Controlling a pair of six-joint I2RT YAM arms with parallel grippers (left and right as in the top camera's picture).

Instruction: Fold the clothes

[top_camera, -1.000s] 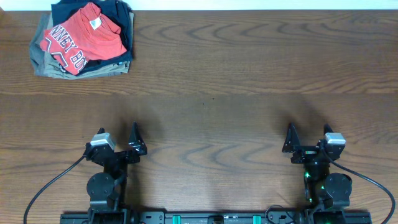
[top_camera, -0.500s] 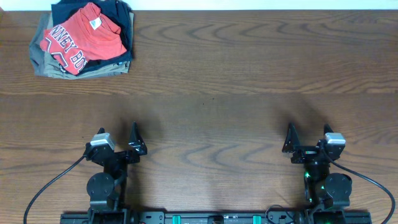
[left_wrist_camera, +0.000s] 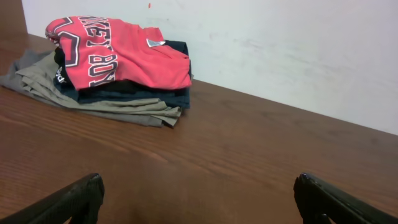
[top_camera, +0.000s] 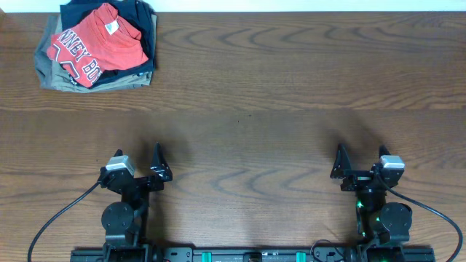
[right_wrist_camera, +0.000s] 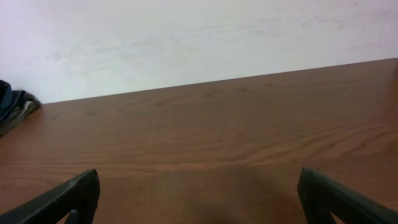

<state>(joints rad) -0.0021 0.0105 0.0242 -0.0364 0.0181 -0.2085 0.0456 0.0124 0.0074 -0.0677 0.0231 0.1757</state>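
The clothes, a coral-red T-shirt (top_camera: 98, 45) with white lettering, lie crumpled on top of a pile at the table's far left corner; the left wrist view shows the T-shirt (left_wrist_camera: 118, 53) far ahead on the left. My left gripper (top_camera: 138, 164) is open near the front edge, far from the shirt, with only bare wood between its fingertips (left_wrist_camera: 81, 198). My right gripper (top_camera: 360, 161) is open at the front right, likewise with nothing in it (right_wrist_camera: 199, 199).
Under the red shirt lie folded dark navy (top_camera: 142, 18) and khaki garments (top_camera: 54, 76). A white wall (left_wrist_camera: 280, 50) runs along the table's far edge. Black cables (top_camera: 62, 211) trail from both grippers at the front.
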